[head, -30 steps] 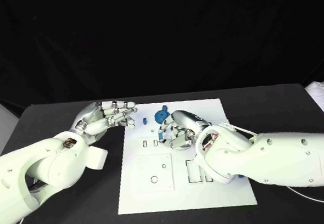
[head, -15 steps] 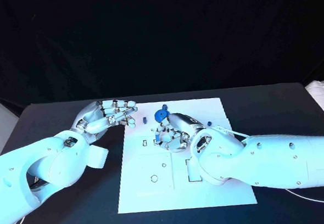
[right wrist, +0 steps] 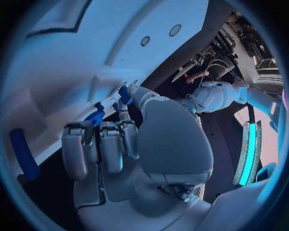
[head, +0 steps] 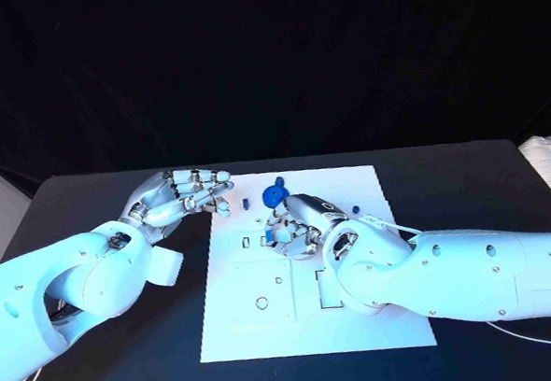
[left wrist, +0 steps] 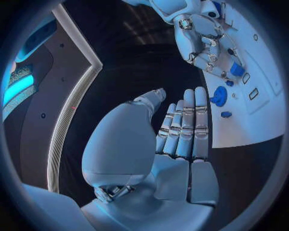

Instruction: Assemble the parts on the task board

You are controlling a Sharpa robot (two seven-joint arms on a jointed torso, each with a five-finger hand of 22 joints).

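Task board (head: 306,328) lies centre of frame on black counter (head: 136,377). Right robot hand (head: 297,225) over board's upper middle, fingers curled, pinching small blue part (head: 271,236) at fingertips. Round blue part (head: 275,194) sits on board near upper edge, just above right robot hand. Left robot hand (head: 181,196) at board's upper left corner, fingers straight and pressed side by side, holding nothing. Long blue part (right wrist: 24,154) lies on board, seen in right wrist view.
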